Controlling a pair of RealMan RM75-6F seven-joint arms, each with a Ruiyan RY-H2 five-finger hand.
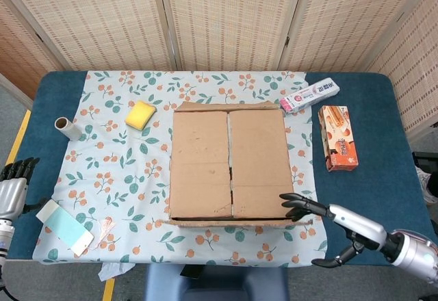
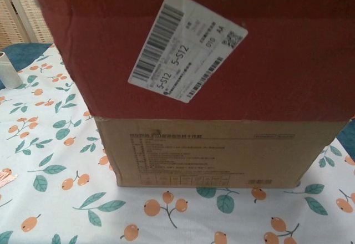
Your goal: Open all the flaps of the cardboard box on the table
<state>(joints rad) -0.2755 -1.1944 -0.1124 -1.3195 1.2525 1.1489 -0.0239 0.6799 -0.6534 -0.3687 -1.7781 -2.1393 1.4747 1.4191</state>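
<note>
The cardboard box point(image 1: 229, 164) sits mid-table on the floral cloth. Its two inner flaps, left point(image 1: 200, 161) and right point(image 1: 259, 157), lie flat and closed, meeting at a centre seam. The near red-taped flap point(image 2: 222, 50) is swung up and toward me; in the chest view it fills the upper frame, with its barcode label point(image 2: 186, 47) above the box front wall point(image 2: 216, 155). From the head view it is only a thin edge point(image 1: 233, 222). My right hand point(image 1: 321, 229) is at the box's front right corner, fingers spread, fingertips point(image 1: 293, 205) by the flap's end. My left hand point(image 1: 15, 188) hangs at the table's left edge, holding nothing.
A yellow sponge point(image 1: 139, 115) and a small paper roll point(image 1: 67, 128) lie left of the box. A toothpaste box point(image 1: 310, 96) and an orange snack box point(image 1: 337, 137) lie to its right. A blue card point(image 1: 65, 227) rests near the front left edge.
</note>
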